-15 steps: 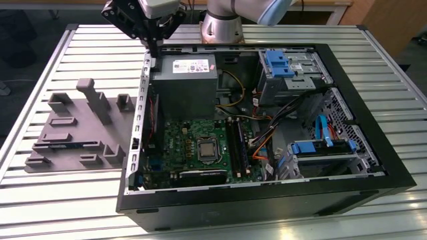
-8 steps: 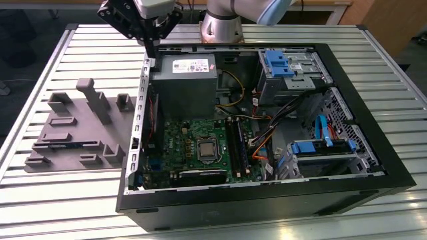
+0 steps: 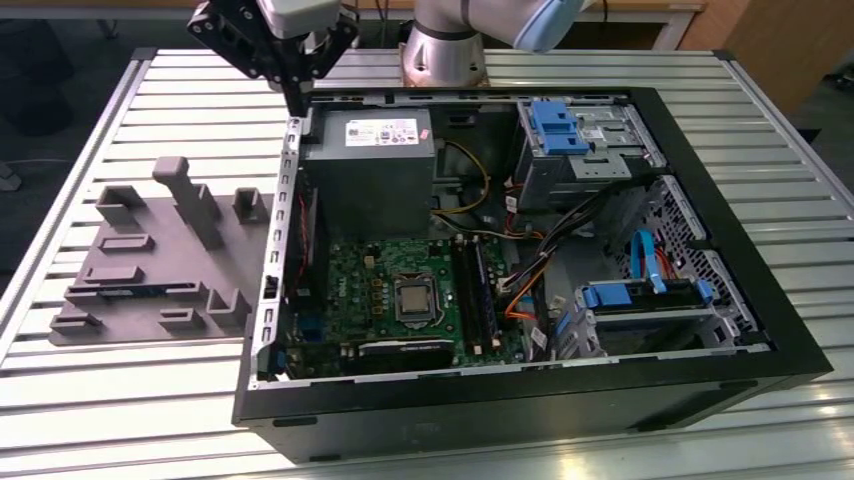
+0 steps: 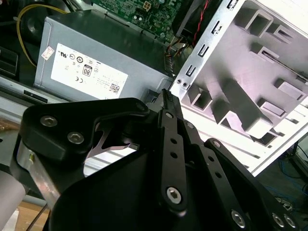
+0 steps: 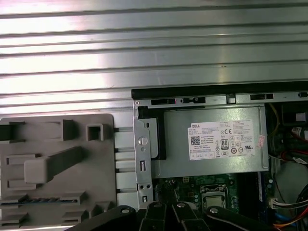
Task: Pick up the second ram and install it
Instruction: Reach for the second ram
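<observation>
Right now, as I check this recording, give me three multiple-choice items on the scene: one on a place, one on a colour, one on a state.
1. Where does the gripper hang?
A. over the corner of the case beside the power supply
B. over the case's opposite corner
C. low inside the case's middle

2. What colour are the plastic drive brackets?
A. red
B. blue
C. white

3. How is the case?
A. shut by a side panel
B. standing upright
C. lying open, with the motherboard exposed

Answers:
1 A: in the exterior view its tip is at the case's corner, next to the power supply.
2 B: both drive brackets show blue against the grey metal.
3 C: the motherboard and the power supply lie in plain sight from above.
</observation>
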{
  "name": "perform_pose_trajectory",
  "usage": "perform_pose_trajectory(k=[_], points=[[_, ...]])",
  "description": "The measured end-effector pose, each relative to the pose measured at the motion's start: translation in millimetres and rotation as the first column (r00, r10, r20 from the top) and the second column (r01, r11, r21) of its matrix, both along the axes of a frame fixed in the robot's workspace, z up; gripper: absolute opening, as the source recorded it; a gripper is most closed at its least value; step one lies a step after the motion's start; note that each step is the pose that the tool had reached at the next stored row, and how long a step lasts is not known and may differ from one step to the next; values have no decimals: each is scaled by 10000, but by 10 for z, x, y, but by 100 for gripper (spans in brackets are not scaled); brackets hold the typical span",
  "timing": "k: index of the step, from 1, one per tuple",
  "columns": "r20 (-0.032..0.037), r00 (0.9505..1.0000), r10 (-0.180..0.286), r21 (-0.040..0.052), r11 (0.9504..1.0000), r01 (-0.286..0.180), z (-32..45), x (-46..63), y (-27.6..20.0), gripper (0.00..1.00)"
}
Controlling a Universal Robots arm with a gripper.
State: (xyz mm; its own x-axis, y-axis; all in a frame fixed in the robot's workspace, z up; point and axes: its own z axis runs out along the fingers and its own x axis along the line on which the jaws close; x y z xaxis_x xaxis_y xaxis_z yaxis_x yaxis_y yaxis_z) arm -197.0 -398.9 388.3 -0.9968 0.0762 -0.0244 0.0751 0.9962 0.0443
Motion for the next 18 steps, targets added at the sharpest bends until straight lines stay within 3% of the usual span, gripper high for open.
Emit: perform_pose_trajectory(k=[18], points=[[0, 10000, 0, 0, 10000, 0, -5, -137, 0, 11]])
